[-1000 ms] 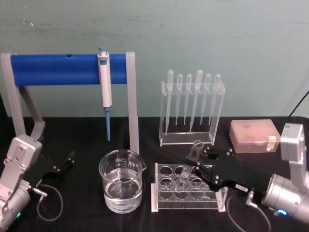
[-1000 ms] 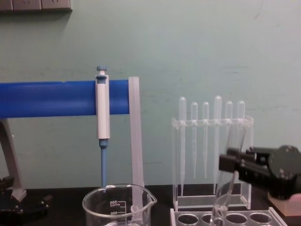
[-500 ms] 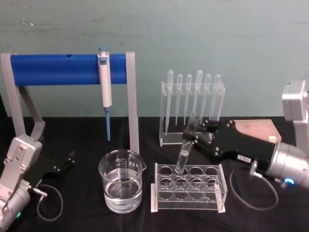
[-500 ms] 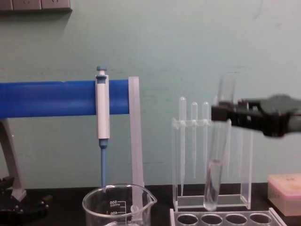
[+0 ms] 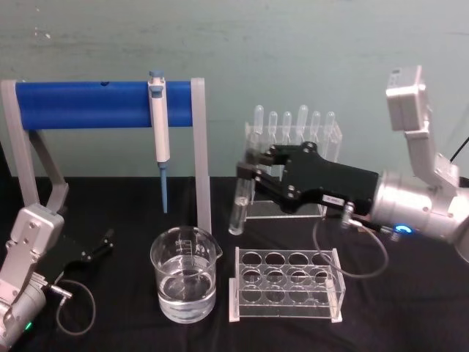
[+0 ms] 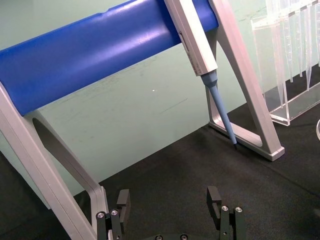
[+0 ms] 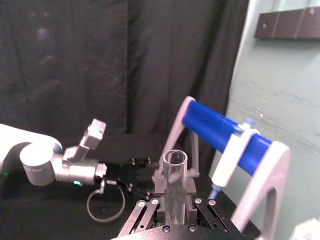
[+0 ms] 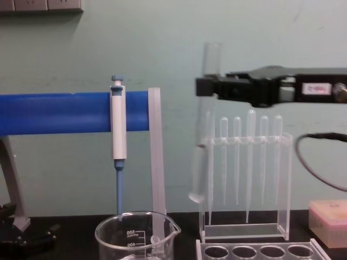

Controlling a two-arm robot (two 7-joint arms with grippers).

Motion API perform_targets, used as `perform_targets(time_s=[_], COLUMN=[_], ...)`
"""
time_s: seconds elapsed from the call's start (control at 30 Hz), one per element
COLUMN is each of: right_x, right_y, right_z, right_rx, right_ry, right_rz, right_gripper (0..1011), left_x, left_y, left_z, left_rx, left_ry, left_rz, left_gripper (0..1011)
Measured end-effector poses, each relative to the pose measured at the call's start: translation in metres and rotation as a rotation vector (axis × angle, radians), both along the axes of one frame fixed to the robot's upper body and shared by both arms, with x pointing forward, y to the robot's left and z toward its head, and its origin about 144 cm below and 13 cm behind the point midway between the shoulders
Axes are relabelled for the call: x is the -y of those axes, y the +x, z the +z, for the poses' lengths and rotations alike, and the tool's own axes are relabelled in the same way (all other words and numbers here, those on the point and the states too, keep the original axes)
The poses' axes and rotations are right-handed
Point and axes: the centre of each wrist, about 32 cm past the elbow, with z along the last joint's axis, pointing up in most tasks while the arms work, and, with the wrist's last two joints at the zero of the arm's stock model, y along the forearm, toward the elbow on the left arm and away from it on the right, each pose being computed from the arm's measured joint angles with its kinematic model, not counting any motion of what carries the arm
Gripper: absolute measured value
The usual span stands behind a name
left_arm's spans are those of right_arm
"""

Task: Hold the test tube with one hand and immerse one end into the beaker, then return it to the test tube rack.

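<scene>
Holds the test tube up in the air with the right end effector, fingers shut narrow on the glass just below the open rim. Reaches in from 3 o'clock on a silver wrist with a blue light, with the black body passing above the test tube rack.

Hangs almost upright in that grip, with the round bottom tipped a little toward 9 o'clock. Touches neither rack nor beaker. In the head view, sits at about 1 o'clock of the beaker and 11 o'clock of the rack, over the gap between the two. In the chest view, ends above the level of the beaker's rim and just off its 3 o'clock side.

Stands on the black desk at 9 o'clock of the rack, near it but apart, with clear liquid to roughly half its height: so much for the beaker.

Parked low at 9 o'clock of the beaker with the left end effector, fingers spread wide over the desk, by the foot of the blue-barred stand.

Along the 12 o'clock edge: a blue-and-white pipettor hung on that stand, a clear holder of pipettes, and a pink box toward 2 o'clock.
</scene>
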Motion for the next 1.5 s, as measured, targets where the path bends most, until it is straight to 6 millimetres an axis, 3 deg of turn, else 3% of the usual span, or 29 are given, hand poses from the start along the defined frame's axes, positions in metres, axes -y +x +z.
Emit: perform_targets(time_s=[0.43, 0.7, 0.73, 1.5], right_x=[-0.036, -0.049, -0.052, -0.051], right_y=[0.02, 0.029, 0.036, 0.039], right_z=[0.001, -0.016, -0.034, -0.08], right_rx=[-0.002, -0.016, -0.016, -0.029], right_ry=[0.018, 0.017, -0.007, -0.031], right_rz=[0.091, 0.118, 0.148, 0.181], right_gripper=[224, 224, 224, 224], left_x=[0.0, 0.0, 0.0, 0.0], left_y=[0.0, 0.0, 0.0, 0.0], left_z=[0.0, 0.0, 0.0, 0.0], left_rx=[0.0, 0.0, 0.0, 0.0], left_ry=[0.0, 0.0, 0.0, 0.0], left_rz=[0.0, 0.0, 0.0, 0.0], left_gripper=[1000, 1000, 1000, 1000])
